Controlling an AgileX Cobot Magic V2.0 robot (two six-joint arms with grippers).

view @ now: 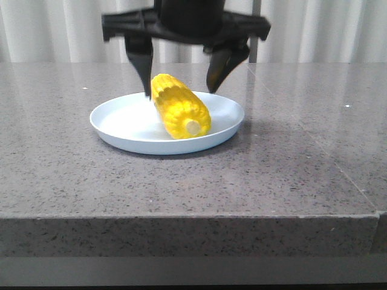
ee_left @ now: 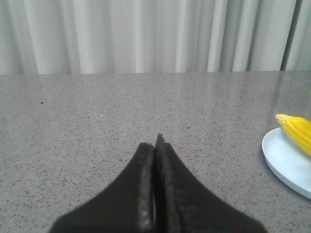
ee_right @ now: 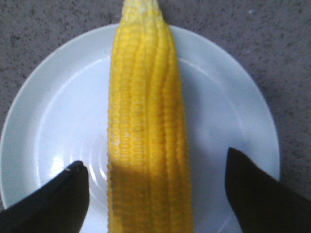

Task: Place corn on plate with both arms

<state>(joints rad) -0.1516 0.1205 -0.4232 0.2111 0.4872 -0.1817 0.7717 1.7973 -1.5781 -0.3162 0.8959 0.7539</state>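
The yellow corn [view: 180, 112] lies on the pale blue-white plate [view: 121, 124], its cream stub end towards the front. My right gripper [view: 179, 92] hangs just above it, open, one finger on each side of the cob and not touching it. In the right wrist view the corn [ee_right: 146, 121] runs across the plate [ee_right: 63, 111] between the spread fingers of the right gripper [ee_right: 154, 160]. My left gripper [ee_left: 156, 141] is shut and empty over bare table, well away from the plate [ee_left: 286, 160] and the corn tip [ee_left: 297, 128]. It does not show in the front view.
The plate stands on a grey speckled stone table [view: 272, 169], whose front edge is close to the camera. Pale curtains [ee_left: 146, 34] hang behind the table's far edge.
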